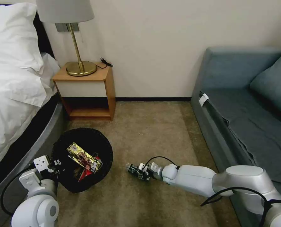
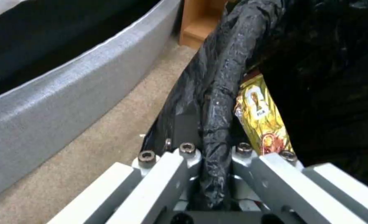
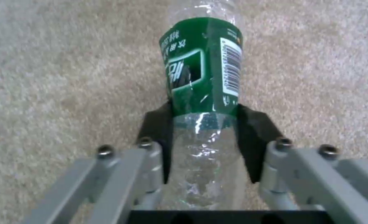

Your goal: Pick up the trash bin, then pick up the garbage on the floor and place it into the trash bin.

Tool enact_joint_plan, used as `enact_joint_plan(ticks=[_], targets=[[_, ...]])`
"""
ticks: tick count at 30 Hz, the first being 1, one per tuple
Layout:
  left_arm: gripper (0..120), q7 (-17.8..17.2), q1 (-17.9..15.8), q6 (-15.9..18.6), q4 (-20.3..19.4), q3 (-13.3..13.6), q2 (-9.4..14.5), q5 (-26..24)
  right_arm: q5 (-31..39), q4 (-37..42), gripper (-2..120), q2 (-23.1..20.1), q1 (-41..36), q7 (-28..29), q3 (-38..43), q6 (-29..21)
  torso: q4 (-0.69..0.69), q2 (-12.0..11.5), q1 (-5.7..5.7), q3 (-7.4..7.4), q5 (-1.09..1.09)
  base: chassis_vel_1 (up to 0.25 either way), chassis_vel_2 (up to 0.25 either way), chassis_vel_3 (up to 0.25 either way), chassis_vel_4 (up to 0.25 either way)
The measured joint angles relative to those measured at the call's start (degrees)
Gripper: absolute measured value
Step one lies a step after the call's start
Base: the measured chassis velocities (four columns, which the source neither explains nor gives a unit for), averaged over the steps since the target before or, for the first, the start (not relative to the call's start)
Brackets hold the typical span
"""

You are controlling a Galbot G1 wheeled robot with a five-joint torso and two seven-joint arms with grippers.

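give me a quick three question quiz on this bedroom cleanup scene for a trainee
1. True or false: the right gripper has its fingers around the clear plastic bottle with the green label.
2. What is the left gripper clamped on?
A. the wooden nightstand
B. the bag-lined rim of the round black trash bin
C. the bed frame
3. Fill in: the gold-brown foil wrapper lies ____ the bin.

Key: 1 true; 2 B; 3 inside
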Motion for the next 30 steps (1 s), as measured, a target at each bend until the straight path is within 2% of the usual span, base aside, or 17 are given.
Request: enact_joint_plan(ticks=[1, 5, 7, 9, 11, 13, 15, 16, 18, 20, 22, 24, 26, 28, 30], targets=[[2, 0.0, 0.0, 0.0, 0.0, 0.0, 0.0, 0.0, 0.0, 0.0, 32, 0.0, 0.0, 0.0, 0.0, 0.0, 0.00, 0.0, 0.00, 0.00, 0.00, 0.000, 0.000, 0.000, 0.000], [2, 0.0, 0.0, 0.0, 0.1, 0.0, -0.1, 0.0, 0.2, 3.5, 19, -2.6, 0.1, 1.4, 1.3, 0.3, 0.00, 0.0, 0.00, 0.00, 0.02, 0.000, 0.000, 0.000, 0.000], [2, 0.0, 0.0, -0.1, 0.1, 0.0, -0.1, 0.0, 0.1, 3.9, 17, -3.1, 0.1, 1.6, 1.6, 0.3, 0.00, 0.0, 0.00, 0.00, 0.02, 0.000, 0.000, 0.000, 0.000], [2, 0.0, 0.0, -0.1, 0.2, 0.0, -0.3, 0.1, -2.1, 7.3, 15, -7.9, 0.8, 4.9, 4.9, 0.4, 0.01, 0.0, 0.00, 0.00, 0.02, 0.000, 0.000, 0.000, 0.000], [2, 0.0, 0.0, -0.1, 0.2, 0.0, -0.3, 0.1, -2.9, 8.2, 15, -9.2, 1.1, 5.9, 6.0, 0.4, 0.00, 0.0, 0.00, 0.00, 0.01, 0.000, 0.000, 0.000, 0.000], [2, 0.0, 0.0, -0.1, 0.2, 0.1, -0.2, 0.1, -6.5, 13.3, 15, -14.7, 1.4, 9.2, 12.0, -0.5, -0.03, 0.0, 0.00, 0.00, 0.00, 0.000, 0.000, 0.000, 0.000], [2, 0.0, -0.1, -0.1, 0.2, 0.3, 0.0, 0.1, -8.9, 18.4, 15, -18.4, 0.9, 11.1, 17.8, -1.8, -0.02, 0.0, 0.00, 0.00, 0.01, 0.000, 0.000, 0.000, 0.000], [2, 0.0, -0.1, -0.1, 0.2, 0.3, 0.0, 0.1, -8.9, 18.4, 15, -18.4, 0.9, 11.1, 17.8, -1.8, -0.02, 0.0, 0.00, 0.00, 0.01, 0.000, 0.000, 0.000, 0.000], [2, 0.0, -0.2, 0.0, 0.3, 0.7, 0.1, 0.1, -9.8, 26.1, 15, -21.8, -0.8, 12.6, 27.2, -3.0, -0.01, 0.0, 0.00, 0.00, 0.02, 0.000, 0.000, 0.000, 0.000], [2, 0.0, -0.3, 0.0, 0.4, 1.0, 0.1, 0.1, -8.3, 32.1, 15, -23.4, -1.5, 14.1, 32.0, -4.1, -0.01, 0.0, 0.00, -0.01, -0.01, 0.000, 0.000, 0.000, 0.000], [2, 0.0, -0.4, 0.1, 0.4, 1.2, 0.1, 0.2, -7.5, 34.6, 15, -23.8, -1.7, 14.8, 33.4, -4.5, -0.03, 0.0, 0.00, -0.01, -0.02, 0.000, 0.000, 0.000, 0.000], [2, 0.0, -0.5, 0.1, 0.7, 1.6, 0.1, 0.4, -4.2, 44.0, 15, -24.3, -2.1, 16.9, 36.8, -6.7, -0.02, 0.0, 0.00, 0.00, 0.00, 0.000, 0.000, 0.000, 0.000], [2, 0.0, -0.5, 0.1, 0.7, 1.7, 0.1, 0.4, -3.7, 45.4, 15, -24.3, -2.1, 17.3, 37.1, -7.0, -0.02, 0.0, 0.00, -0.01, 0.00, 0.000, 0.000, 0.000, 0.000], [2, 0.0, -0.9, 0.2, 1.3, 2.4, -0.1, 0.4, 2.4, 56.8, 15, -22.0, -2.0, 22.9, 37.1, -10.0, 0.02, 0.0, 0.00, -0.01, -0.01, 0.000, 0.000, 0.000, 0.000], [2, 0.0, -1.0, 0.2, 1.3, 2.6, -0.2, 0.5, 3.7, 58.7, 15, -21.1, -1.9, 24.6, 36.3, -10.3, 0.02, 0.0, 0.00, -0.01, -0.02, 0.000, 0.000, 0.000, 0.000]])
